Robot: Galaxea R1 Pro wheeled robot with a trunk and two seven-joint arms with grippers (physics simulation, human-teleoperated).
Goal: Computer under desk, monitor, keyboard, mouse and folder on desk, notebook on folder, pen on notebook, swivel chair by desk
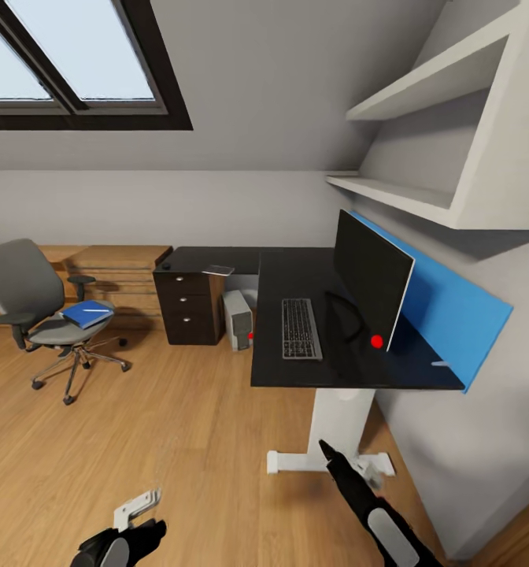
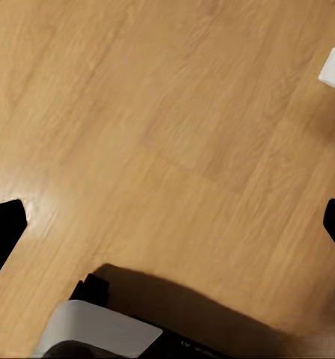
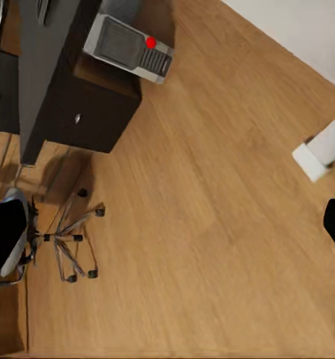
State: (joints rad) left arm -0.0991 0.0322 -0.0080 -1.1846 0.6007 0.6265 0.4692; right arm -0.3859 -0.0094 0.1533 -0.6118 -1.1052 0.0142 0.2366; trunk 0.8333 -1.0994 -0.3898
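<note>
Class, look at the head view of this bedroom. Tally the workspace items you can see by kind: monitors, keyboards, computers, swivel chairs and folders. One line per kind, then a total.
Monitor: 1
Keyboard: 1
Computer: 1
Swivel chair: 1
Folder: 1
Total: 5

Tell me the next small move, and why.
Probably roll toward the chair: the folder lies on its seat, far from both grippers, left and right, which hang open over bare floor. Monitor and keyboard already sit on the desk.
</note>
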